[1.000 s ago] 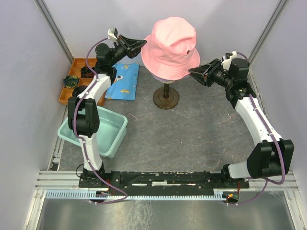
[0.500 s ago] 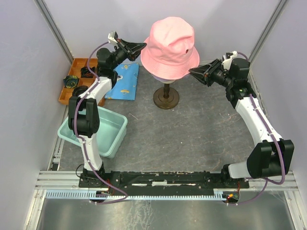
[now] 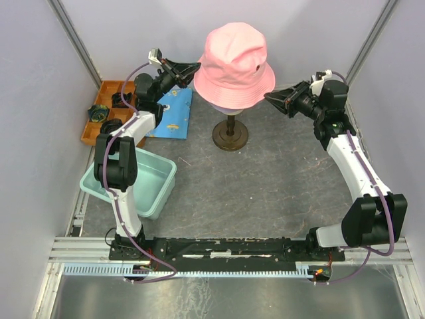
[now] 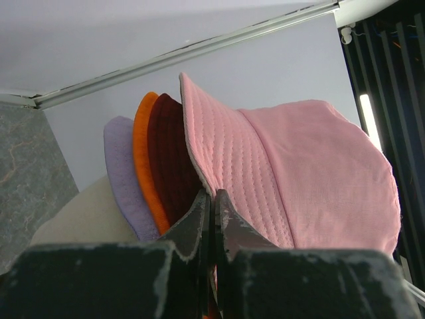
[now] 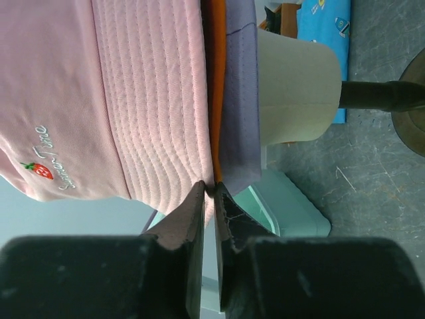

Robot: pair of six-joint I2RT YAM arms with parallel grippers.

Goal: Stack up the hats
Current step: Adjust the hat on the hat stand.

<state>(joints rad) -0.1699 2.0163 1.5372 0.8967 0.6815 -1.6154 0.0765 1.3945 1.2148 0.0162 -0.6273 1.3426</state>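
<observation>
Seating pink hat [image 3: 236,63] atop stack [image 4: 143,166]: we log left gripper [image 3: 198,65] and right gripper [image 3: 267,98] closed on the brim. Next, we judge: back away without dragging fabric.

In my left gripper [image 4: 212,194], the pink hat [image 4: 292,179] is matt woven cloth, its brim ridged with stitched rows; the lavender hat [image 4: 123,179] beside it shows a fine ribbed weave. The gripper's fingers [image 4: 191,224] are matt black, scuffed grey.
</observation>
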